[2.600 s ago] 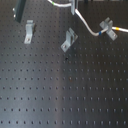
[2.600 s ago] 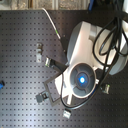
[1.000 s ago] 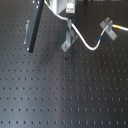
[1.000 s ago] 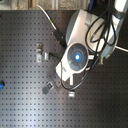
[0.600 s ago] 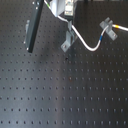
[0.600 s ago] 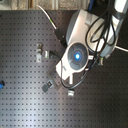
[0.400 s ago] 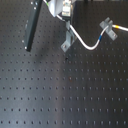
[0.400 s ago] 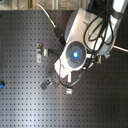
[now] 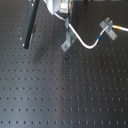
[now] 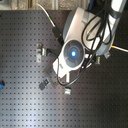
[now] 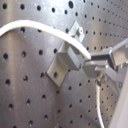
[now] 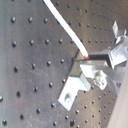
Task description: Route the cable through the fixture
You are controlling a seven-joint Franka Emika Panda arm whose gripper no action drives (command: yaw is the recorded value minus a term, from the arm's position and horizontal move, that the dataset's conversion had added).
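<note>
In the first exterior view my gripper (image 9: 66,20) hangs at the top centre, just above the slanted silvery fixture (image 9: 67,42). It is shut on the white cable (image 9: 89,46), which sags to the first exterior view's right, then rises to a blue band (image 9: 103,35) and a yellow band (image 9: 116,27). In the first wrist view the cable (image 11: 30,27) arches over the fixture's (image 11: 64,61) top into the fingers (image 11: 107,57). I cannot tell whether it sits in the slot. In the second wrist view the cable (image 12: 65,27) passes through my gripper (image 12: 89,57), above the fixture (image 12: 75,86).
A grey bracket (image 9: 106,23) stands under the cable. A black post (image 9: 30,25) leans at the first exterior view's left. In the second exterior view the arm's body (image 10: 74,52) hides the gripper. Small brackets (image 10: 40,50) (image 10: 45,84) sit on the perforated board.
Since 2.6 s ago the gripper has come in from the first exterior view's upper right, carrying the cable to the fixture. Over the last second it has shifted only slightly.
</note>
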